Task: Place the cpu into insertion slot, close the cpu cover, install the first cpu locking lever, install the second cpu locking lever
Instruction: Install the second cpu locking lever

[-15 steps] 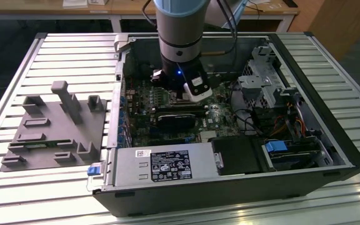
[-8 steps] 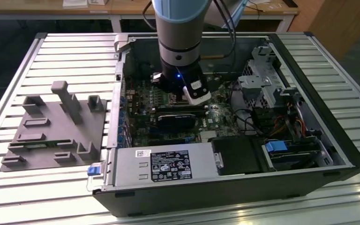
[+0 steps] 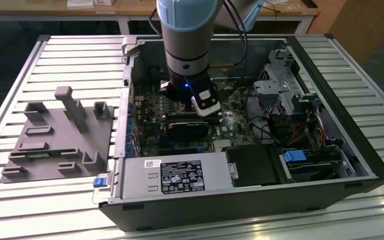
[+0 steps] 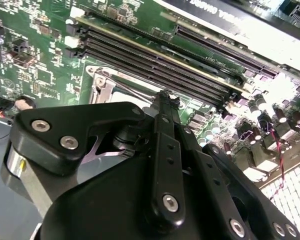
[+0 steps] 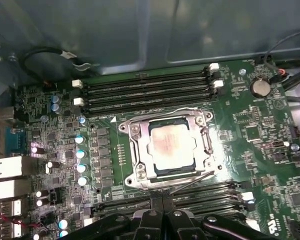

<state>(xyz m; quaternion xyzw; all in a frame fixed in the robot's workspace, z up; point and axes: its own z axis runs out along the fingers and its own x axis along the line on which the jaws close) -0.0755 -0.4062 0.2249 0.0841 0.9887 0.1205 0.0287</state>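
CPU seated, cover down, gripper working at the socket edge inside the case.

Largest first: the open computer case [image 3: 245,165] is lying on the slatted desk [image 3: 352,55], with the arm reaching down into it over the motherboard [image 5: 250,135]. The insertion slot [image 5: 131,131] is sitting between the memory slots [image 5: 145,87]; the cpu cover [image 5: 139,152] is lying flat over it, framing the cpu [image 5: 171,146], which is resting square in the socket. The gripper [image 5: 162,212] is hovering just beside the slot with its fingertips pressed together, pinching nothing I can make out. A thin locking lever [image 5: 192,181] is angling out along the near edge. Judging handling: lever is stiff springy wire, best hooked near its free end; cpu is light and fragile, edges only.
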